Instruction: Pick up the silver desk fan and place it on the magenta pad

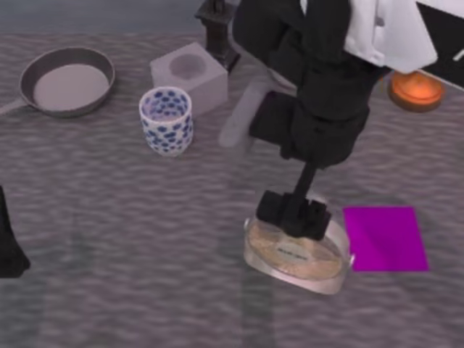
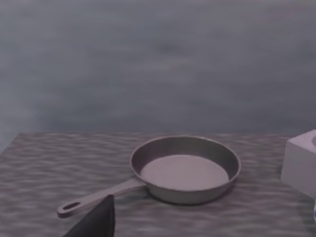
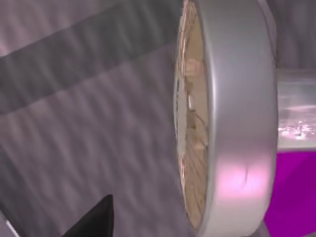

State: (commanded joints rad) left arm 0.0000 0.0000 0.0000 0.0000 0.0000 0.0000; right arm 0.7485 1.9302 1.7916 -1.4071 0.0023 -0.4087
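- The right gripper [image 1: 293,215] sits on the top rim of the silver desk fan [image 1: 299,254], reaching down from the right arm; its black fingers overlap the top edge of the housing, but whether they are clamped on it or only close to it cannot be told
- In the right wrist view the fan's silver housing [image 3: 237,108] fills the frame edge-on, the tan-gold grille to one side, with one dark fingertip [image 3: 96,219] showing at the frame's edge apart from the fan
- From above, the fan stands upright with its grille face turned to the front; the round face reads as an oval whose long axis runs left to right, dipping slightly toward the right
- The fan is right of the table's centre, near the front, just beside the left edge of the magenta pad [image 1: 384,238]; their edges look to touch or nearly so, and the fan is not on the pad
- One fan, one pad
- Farther back stand one blue-dotted cup [image 1: 167,119], one pale cube [image 1: 190,75], one grey frying pan [image 1: 67,81] at far left, one orange disc [image 1: 415,90] at far right and a dark small stand [image 1: 216,29] at the rear edge; all are well apart from the fan
- The left gripper [image 1: 9,250] is parked at the left edge of the table; its wrist view shows the frying pan [image 2: 185,170]
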